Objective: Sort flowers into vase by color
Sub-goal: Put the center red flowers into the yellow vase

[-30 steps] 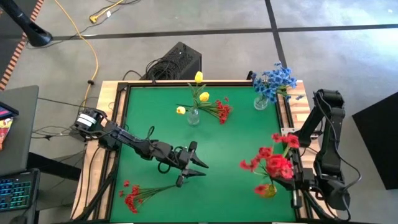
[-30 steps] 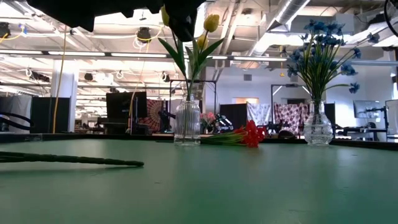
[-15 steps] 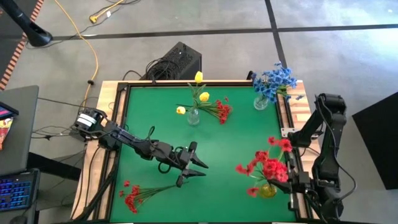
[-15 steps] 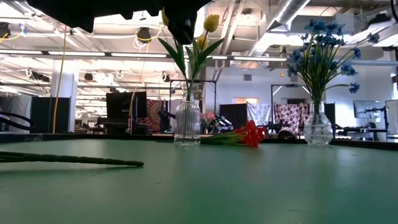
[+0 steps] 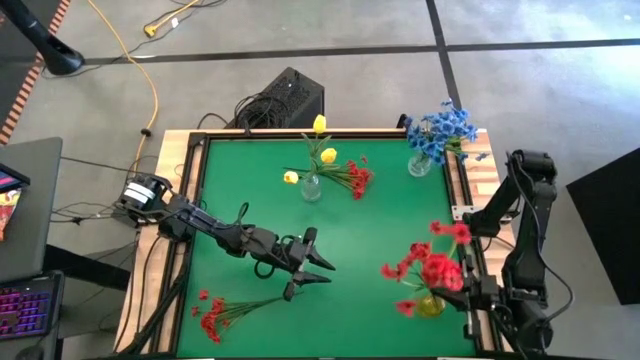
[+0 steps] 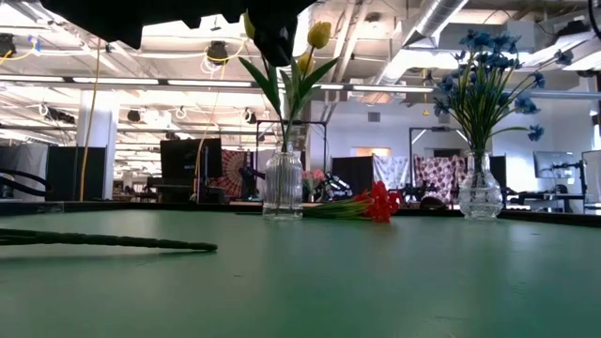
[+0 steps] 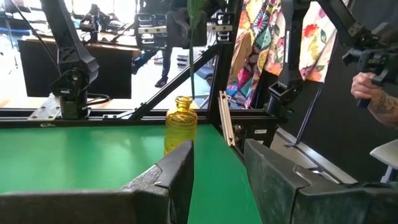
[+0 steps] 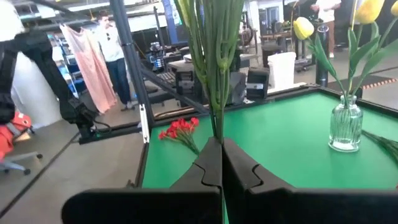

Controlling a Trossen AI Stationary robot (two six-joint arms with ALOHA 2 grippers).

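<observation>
My right gripper [image 5: 463,292] [image 8: 221,146] is at the table's near right corner, shut on a bunch of red flowers [image 5: 432,265]. The bunch stands over a yellow vase [image 5: 430,306] [image 7: 180,124], and a stem hangs down to just above the vase's mouth. My left gripper [image 5: 328,272] [image 7: 217,168] hovers open over the middle of the green table and touches nothing. More red sprigs [image 5: 222,312] [image 8: 179,129] lie flat near the near left corner. Yellow tulips stand in a clear vase [image 5: 311,185] [image 6: 283,183]. My right gripper pinches the red bunch's green stems [image 8: 216,118] between its two shut fingers, coming in level from the table's right, across the stems. The stems stand upright with the blooms above the fingers. A stem shows below the hold.
Blue flowers fill a clear vase [image 5: 420,163] [image 6: 481,188] at the far right corner. A bunch of red sprigs [image 5: 355,178] [image 6: 376,202] lies beside the tulip vase. A person's hand [image 7: 373,93] shows beyond the table's right side. Bare green mat lies between the arms.
My right arm has shifted the red bunch a little toward the table's left and near edge, above the yellow vase. It has kept moving over the last half second. The left arm has not moved.
</observation>
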